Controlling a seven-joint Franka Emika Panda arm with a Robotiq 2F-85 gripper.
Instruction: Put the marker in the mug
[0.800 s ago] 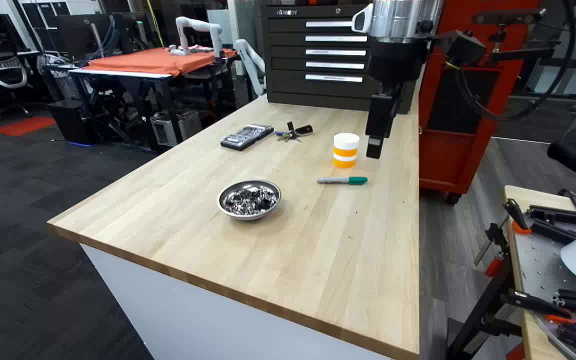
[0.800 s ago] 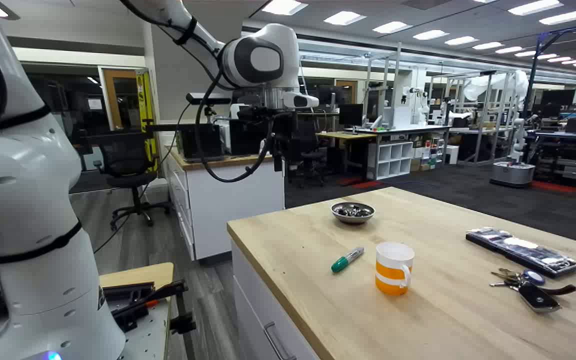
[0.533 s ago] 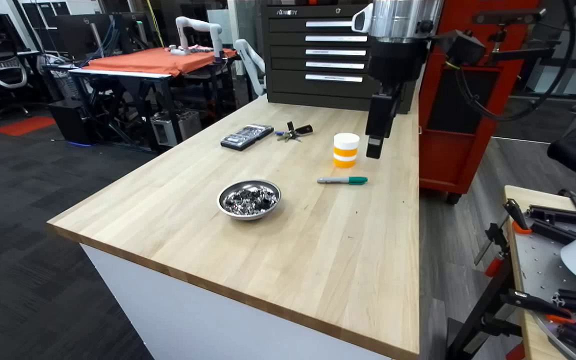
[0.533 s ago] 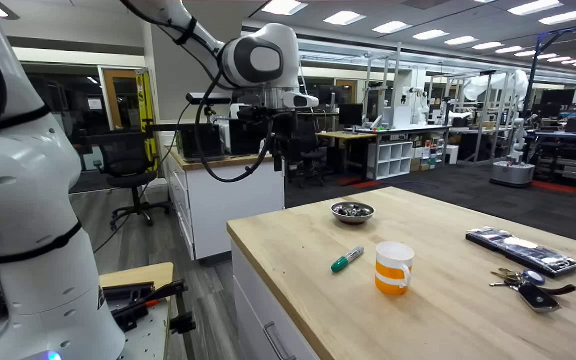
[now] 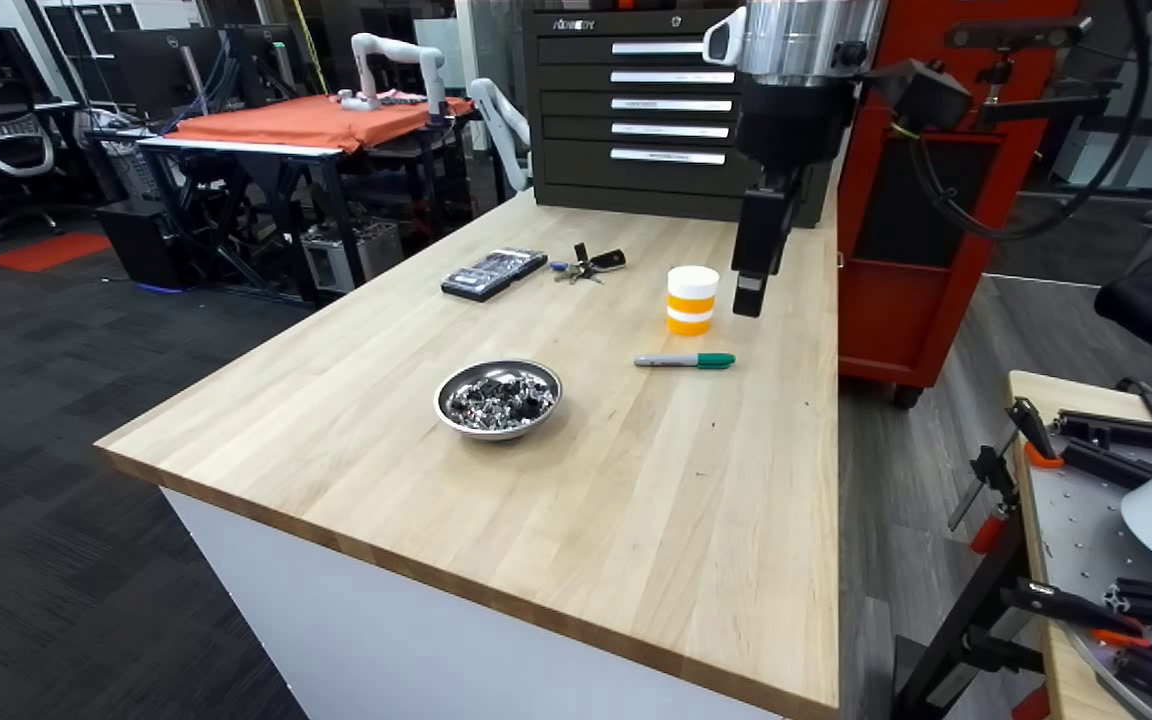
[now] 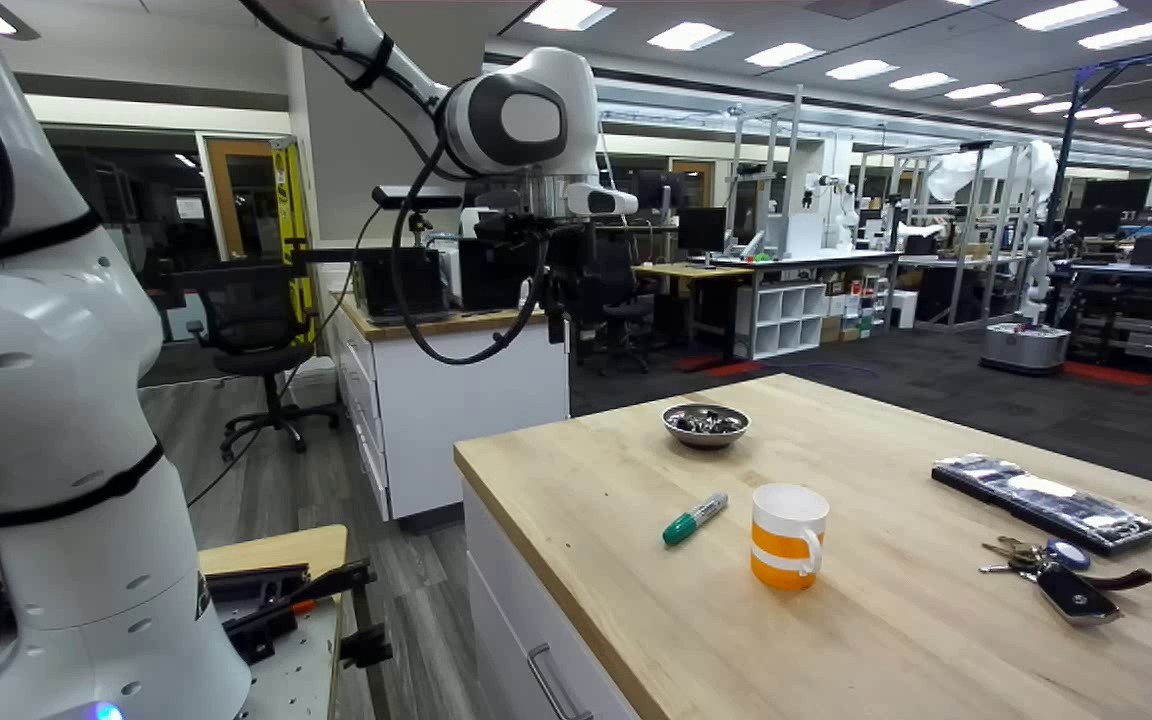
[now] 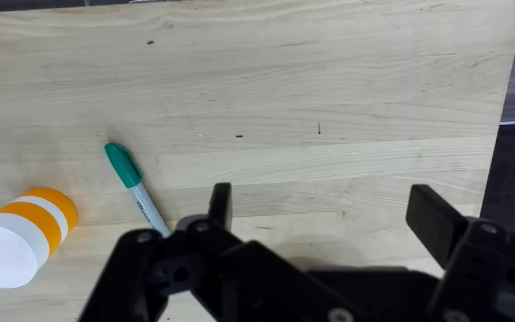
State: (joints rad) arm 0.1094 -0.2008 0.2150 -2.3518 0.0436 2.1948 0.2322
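The marker lies flat on the wooden table, with a grey barrel and a teal-green cap; it shows in both exterior views [image 5: 684, 360] [image 6: 695, 519]. In the wrist view the marker [image 7: 125, 167] is left of the jaws, its barrel end partly hidden behind the left finger. The mug, white with yellow-orange bands, stands upright close to the marker in both exterior views [image 5: 692, 300] [image 6: 786, 540] and at the left of the wrist view [image 7: 38, 223]. My gripper [image 7: 320, 201] is open and empty, above the table; it also shows in both exterior views [image 5: 751, 300] [image 6: 556, 325].
A metal bowl [image 5: 498, 434] with small shiny parts stands on the table. A black flat device [image 5: 494, 275] and a bunch of keys [image 5: 591, 262] lie farther back. A dark drawer chest [image 5: 636, 185] stands at the table's far end. A table edge [image 7: 499, 134] shows in the wrist view.
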